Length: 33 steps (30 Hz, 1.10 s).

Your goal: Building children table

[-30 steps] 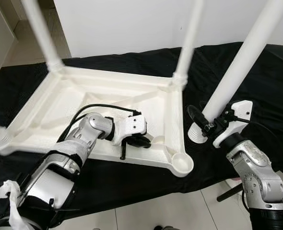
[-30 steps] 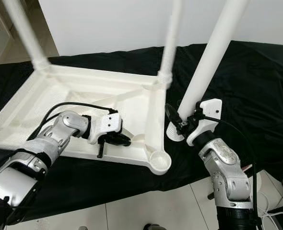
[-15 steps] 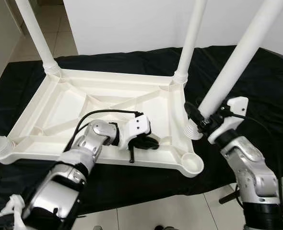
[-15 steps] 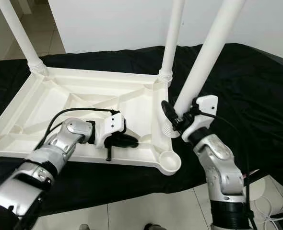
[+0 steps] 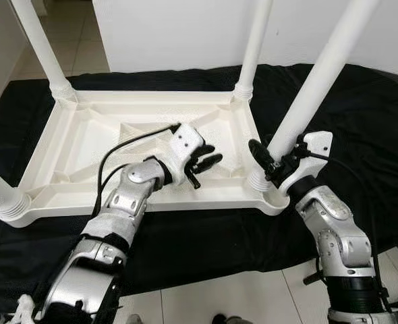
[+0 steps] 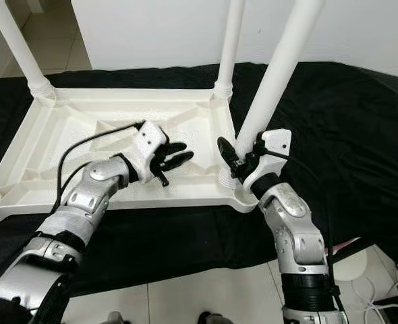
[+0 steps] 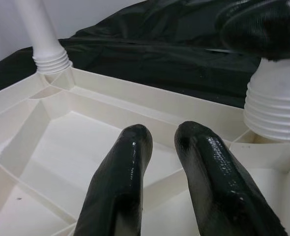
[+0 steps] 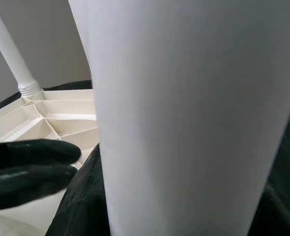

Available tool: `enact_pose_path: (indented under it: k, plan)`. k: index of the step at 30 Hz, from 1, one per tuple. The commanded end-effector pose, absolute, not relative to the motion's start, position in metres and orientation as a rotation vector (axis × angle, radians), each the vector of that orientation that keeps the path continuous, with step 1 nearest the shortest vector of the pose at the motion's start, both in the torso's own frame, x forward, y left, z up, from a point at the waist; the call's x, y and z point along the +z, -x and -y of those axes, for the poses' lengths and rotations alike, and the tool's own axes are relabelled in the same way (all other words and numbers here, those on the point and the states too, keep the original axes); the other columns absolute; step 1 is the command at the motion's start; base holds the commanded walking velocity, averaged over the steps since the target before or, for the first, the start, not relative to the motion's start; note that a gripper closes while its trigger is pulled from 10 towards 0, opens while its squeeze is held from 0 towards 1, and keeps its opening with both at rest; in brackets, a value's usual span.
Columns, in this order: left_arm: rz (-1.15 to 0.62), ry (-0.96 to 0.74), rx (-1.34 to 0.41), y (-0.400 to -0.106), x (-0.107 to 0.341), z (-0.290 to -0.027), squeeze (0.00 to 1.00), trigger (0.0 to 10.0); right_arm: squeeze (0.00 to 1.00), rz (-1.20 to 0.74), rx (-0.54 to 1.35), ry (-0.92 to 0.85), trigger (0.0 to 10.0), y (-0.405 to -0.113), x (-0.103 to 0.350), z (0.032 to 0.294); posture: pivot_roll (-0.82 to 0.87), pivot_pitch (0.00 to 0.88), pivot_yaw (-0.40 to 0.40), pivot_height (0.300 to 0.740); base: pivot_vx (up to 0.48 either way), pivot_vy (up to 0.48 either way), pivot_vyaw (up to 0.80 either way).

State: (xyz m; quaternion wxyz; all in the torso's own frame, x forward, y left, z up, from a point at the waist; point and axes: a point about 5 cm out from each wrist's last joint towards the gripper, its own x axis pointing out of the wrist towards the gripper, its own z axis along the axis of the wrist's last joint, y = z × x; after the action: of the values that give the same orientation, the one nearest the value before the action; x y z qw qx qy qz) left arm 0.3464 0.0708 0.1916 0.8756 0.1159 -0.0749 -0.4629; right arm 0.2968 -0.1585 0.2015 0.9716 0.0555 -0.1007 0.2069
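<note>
Bright, even indoor light, soft shadows, sharp head views; nearest surfaces in wrist views blur.

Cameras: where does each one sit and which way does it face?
Head views: stereo pair looking down at the upturned table on black cloth; both arms show, left hand over the table, right hand holding the leg.
Left wrist view: along two black fingers across the table underside.
Right wrist view: tight against the leg.
Shared: the wrist views both catch the leg in the right hand.

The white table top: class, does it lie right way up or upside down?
Upside down: the table top shows its ribbed underside, legs pointing up.
</note>
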Motion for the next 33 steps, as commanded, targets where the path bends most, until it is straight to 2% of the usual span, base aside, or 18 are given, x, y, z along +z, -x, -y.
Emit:
enact_pose_path:
  k: [1, 3, 12, 21, 33]
  plan:
    - [0.141, -0.224, -1.001, -0.338, 0.191, -0.073, 0.00, 10.0, 0.00, 0.209, 0.403, -0.117, 10.0, -0.298, 0.202, 0.158, 0.05, 0.104, -0.028, 0.740, 0.000, 0.000, 0.00]
    - [0.146, -0.200, -1.027, -0.328, 0.192, -0.074, 0.00, 10.0, 0.00, 0.214, 0.379, -0.133, 10.0, -0.300, 0.203, 0.161, 0.05, 0.106, -0.030, 0.740, 0.000, 0.000, 0.00]
    - [0.174, -0.137, -0.998, -0.317, 0.196, -0.071, 0.00, 10.0, 0.00, 0.231, 0.326, -0.135, 10.0, -0.303, 0.206, 0.166, 0.05, 0.103, -0.032, 0.740, 0.000, 0.000, 0.00]
    - [0.152, -0.010, -0.809, -0.321, 0.204, -0.082, 0.00, 10.0, 0.00, 0.243, 0.199, -0.113, 10.0, -0.308, 0.204, 0.170, 0.05, 0.094, -0.036, 0.740, 0.000, 0.000, 0.00]
    - [0.127, 0.058, -0.658, -0.325, 0.203, -0.095, 0.00, 10.0, 0.00, 0.282, 0.220, -0.059, 10.0, -0.303, 0.199, 0.161, 0.04, 0.091, -0.041, 0.740, 0.000, 0.000, 0.00]
